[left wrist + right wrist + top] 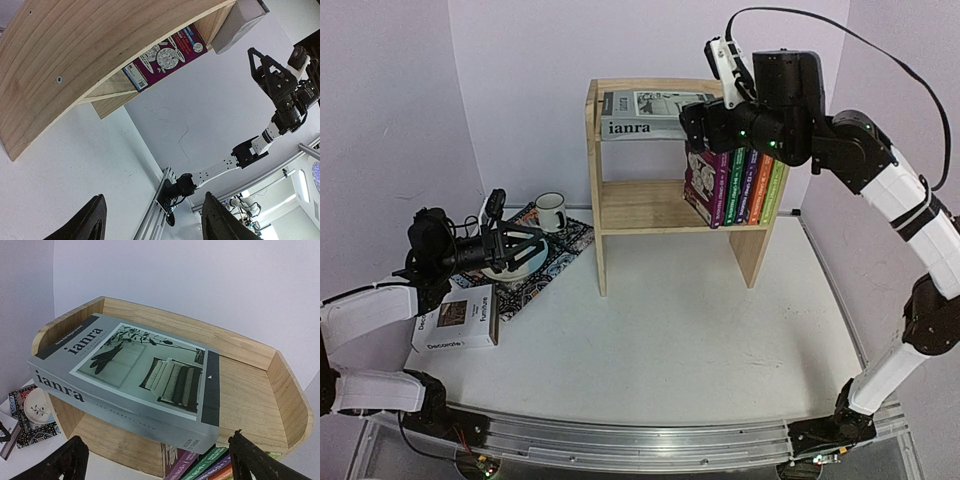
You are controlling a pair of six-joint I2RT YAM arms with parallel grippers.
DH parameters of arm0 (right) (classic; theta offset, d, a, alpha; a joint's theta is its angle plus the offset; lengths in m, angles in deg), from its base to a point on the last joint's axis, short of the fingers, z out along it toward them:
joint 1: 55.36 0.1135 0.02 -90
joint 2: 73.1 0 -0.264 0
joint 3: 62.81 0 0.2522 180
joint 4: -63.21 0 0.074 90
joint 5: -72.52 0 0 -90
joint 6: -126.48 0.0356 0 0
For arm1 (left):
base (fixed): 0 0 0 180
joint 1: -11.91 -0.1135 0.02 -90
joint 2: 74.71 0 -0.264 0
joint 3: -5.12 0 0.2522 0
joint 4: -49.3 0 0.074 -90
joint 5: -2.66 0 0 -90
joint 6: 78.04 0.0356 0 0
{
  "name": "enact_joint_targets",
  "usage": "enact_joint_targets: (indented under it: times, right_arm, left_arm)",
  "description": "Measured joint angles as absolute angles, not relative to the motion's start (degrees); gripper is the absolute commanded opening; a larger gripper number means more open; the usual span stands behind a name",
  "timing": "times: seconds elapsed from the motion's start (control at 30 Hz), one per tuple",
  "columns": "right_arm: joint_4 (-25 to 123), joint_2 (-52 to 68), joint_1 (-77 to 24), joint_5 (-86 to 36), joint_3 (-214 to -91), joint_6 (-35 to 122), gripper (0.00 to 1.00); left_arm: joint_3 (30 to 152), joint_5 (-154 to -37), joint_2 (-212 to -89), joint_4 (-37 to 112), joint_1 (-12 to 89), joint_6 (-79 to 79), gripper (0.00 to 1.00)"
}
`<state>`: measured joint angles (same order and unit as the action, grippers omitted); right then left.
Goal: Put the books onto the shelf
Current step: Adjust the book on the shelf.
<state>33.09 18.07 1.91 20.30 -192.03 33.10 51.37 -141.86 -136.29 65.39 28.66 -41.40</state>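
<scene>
Table, white and matte, carries everything. Pine shelf, pale grained boards with solid round-cornered sides, stands at the back. Grey ianra book, a broad slab, lies flat on the top tier. Thick white Decorate book lies flat on the table, well left of the shelf. Glossy paperbacks stand spines out at the lower tier's right end, the leftmost leaning. My right gripper hovers wide open over ianra, empty; my left gripper, near Decorate, is open and empty too.
</scene>
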Motion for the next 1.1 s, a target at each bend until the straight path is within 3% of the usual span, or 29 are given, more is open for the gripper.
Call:
enact_joint_targets:
  times: [0.37,0.7,1.1]
  right_arm:
    - [29.0,18.8,1.3,22.3,-190.7,33.7,0.98]
    - [28.4,18.8,-6.6,16.5,-190.1,36.2,0.98]
    - [28.4,21.6,-9.1,9.7,-191.1,38.1,0.80]
  left_arm:
    - [50.9,-141.8,-135.9,65.4,28.7,-41.4,0.67]
    - [50.9,-141.8,-135.7,65.4,28.7,-41.4,0.67]
    - [50.2,-141.8,-135.5,65.4,28.7,-41.4,0.67]
